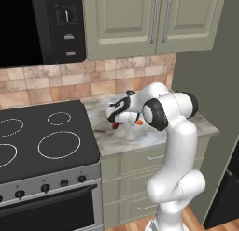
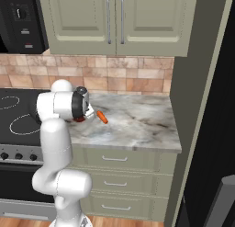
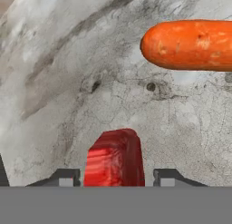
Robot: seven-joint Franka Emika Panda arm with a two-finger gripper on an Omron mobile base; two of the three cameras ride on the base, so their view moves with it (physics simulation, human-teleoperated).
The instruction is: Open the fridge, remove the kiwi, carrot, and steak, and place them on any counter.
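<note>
The gripper [image 3: 116, 180] is straddling the steak [image 3: 115, 157] with fingers spread, on the counter [image 3: 68, 82]; the carrot [image 3: 190, 45] is lying at one o'clock.

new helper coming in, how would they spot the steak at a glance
Find the marbled counter right of the black stovetop. On its stove-side part lie two small things near the gripper. The steak is the blocky red chunk; the carrot is an orange stick.

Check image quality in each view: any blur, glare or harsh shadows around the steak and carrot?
Hand view: steak and carrot sharp, evenly lit, no glare; the carrot is cut off at the right edge. Left base view: flat rendered light, the arm hides most of both items. Right base view: carrot crisp on the counter, soft shading only.
</note>
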